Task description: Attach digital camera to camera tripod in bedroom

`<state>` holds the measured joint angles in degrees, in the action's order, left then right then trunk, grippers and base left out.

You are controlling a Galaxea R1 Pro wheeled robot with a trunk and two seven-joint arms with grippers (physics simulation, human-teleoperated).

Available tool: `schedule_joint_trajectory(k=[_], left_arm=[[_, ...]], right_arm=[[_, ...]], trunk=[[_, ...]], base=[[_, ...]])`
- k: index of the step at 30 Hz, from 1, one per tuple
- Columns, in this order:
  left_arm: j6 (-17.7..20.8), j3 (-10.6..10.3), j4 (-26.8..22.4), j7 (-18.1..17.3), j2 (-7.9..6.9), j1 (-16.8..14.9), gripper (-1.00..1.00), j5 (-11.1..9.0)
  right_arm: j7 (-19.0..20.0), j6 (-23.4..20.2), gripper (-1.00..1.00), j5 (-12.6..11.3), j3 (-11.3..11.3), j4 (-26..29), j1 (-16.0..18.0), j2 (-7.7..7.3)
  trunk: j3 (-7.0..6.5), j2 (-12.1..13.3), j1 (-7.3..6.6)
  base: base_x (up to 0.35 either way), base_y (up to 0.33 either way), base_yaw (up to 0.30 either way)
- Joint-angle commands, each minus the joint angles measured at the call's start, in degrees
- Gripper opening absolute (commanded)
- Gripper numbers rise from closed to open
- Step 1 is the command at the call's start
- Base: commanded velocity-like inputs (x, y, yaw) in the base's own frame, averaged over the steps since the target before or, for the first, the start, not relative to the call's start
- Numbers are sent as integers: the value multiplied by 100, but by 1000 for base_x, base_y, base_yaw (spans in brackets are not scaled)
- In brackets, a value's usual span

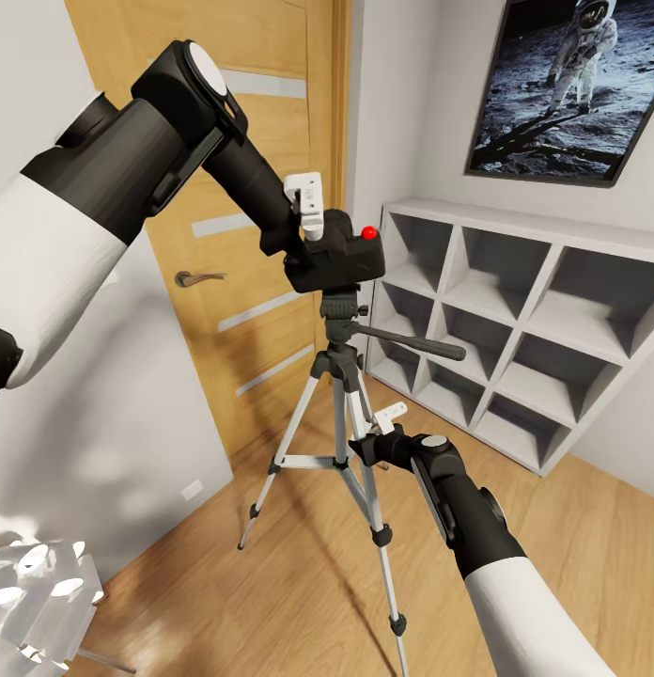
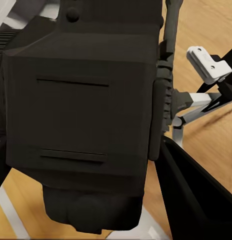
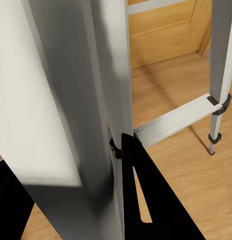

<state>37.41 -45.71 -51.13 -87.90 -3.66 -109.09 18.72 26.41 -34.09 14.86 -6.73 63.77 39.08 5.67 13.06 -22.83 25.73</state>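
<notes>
The digital camera [image 1: 334, 252], seemingly rigid and light, sat atop the camera tripod [image 1: 344, 414], clenched in the left gripper [image 1: 313, 221]; the right gripper [image 1: 379, 434] clasped a tripod leg.

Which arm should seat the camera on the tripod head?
Left. Its pincer holds the camera right above the tripod head. The right pincer sits low, clamped on a tripod leg, probably steadying it.

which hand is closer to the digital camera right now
Left. The left hand grips the digital camera just above the camera tripod head; the right hand is lower, clamped on a tripod leg.
</notes>
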Motion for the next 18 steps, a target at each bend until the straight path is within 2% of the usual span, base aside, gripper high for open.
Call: schedule_joint_trajectory(k=[1,18], left_arm=[[43,-13,17,-38,-2,-11,-100,32],[76,-34,112,40,21,-7,-100,9]], right_arm=[[39,8,-100,131,5,-304,3,4],[39,8,-100,131,5,-304,3,4]], trunk=[[13,-9,5],[13,-9,5]], base=[[0,0,0],[0,0,0]])
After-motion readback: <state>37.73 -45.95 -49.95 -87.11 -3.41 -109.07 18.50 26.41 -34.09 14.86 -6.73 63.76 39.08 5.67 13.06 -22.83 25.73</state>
